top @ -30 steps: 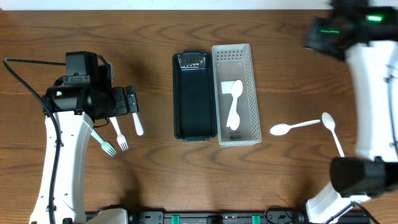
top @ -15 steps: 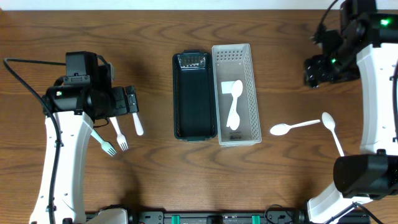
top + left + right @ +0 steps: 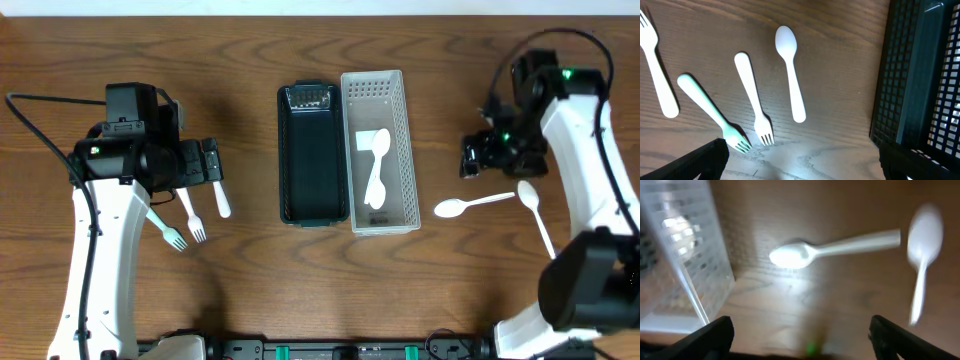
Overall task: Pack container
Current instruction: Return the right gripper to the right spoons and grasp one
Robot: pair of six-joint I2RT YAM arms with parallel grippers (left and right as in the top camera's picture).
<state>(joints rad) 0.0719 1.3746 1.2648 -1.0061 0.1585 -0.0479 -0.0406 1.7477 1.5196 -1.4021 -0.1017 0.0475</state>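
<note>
On the left of the desk (image 3: 260, 280), the left arm (image 3: 100, 220) is stretched out over a row of cutlery. Its jaws are seen spread wide apart in the left wrist view, one dark finger (image 3: 700, 160) in each lower corner, with nothing held between them. Below them four pieces are laid side by side without touching: a pale fork (image 3: 657, 70) cut off by the frame edge, a mint fork (image 3: 710, 112), a white fork (image 3: 751, 95) and a left spoon (image 3: 791, 75) with its bowl pointing away from the jaws.

Near the middle, a black tray (image 3: 310, 160) is set lengthwise, and no cutlery can be made out in it. A white basket (image 3: 403, 120) is pressed against its right side. White spoons (image 3: 375, 170) are seen lying overlapped inside the basket.

To the right, a middle spoon (image 3: 470, 205) is laid just beside the basket, its bowl towards it. A far-right spoon (image 3: 533, 210) is placed at an angle, its bowl next to the other's handle end. The right arm (image 3: 590, 150) is bent over this area. In the blurred right wrist view its jaws are shown wide apart and holding nothing, above both spoons.
</note>
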